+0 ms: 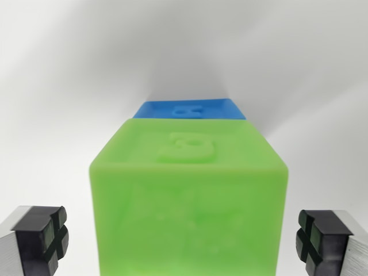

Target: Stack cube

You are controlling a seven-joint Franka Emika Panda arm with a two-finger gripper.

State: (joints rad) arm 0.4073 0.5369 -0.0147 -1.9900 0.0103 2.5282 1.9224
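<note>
Now the claw point(184, 238) is wide open with the green cube point(187, 201) between its fingers, so next it should back away, leaving it on the blue cube point(190, 108) just beneath.

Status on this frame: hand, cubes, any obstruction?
Hand open, fingers either side of green cube, not touching. Blue cube directly beneath it. Nothing in the way.

All I see apart from my work is a plain white table point(69, 86), smooth and bare-looking, spreading across the whole view, with a soft grey shadow point(270, 109) lying on it toward the wrist view's top.
</note>
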